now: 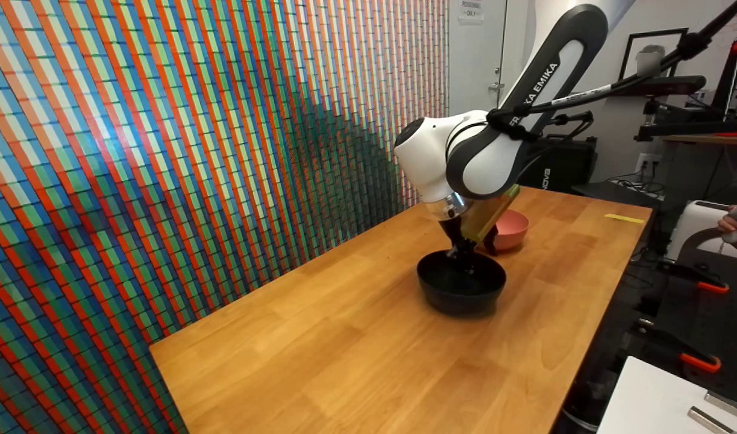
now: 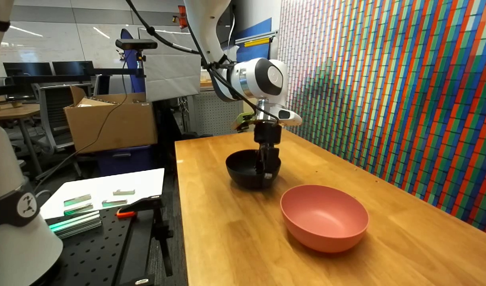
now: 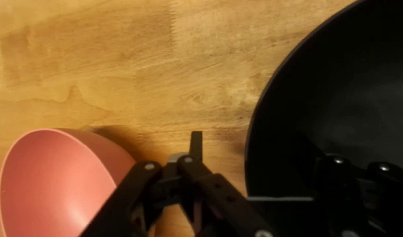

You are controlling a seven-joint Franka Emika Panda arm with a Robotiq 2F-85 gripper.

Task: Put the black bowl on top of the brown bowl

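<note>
Black bowl [image 1: 461, 295] and brown bowl [image 2: 324, 218] stand apart between the long edges of the bench [image 2: 219, 246]. The tool [image 3: 249, 144] straddles the black bowl's rim, fingers parted, gripping nothing; pinched there, off-centre, it could tilt and land crooked.
</note>
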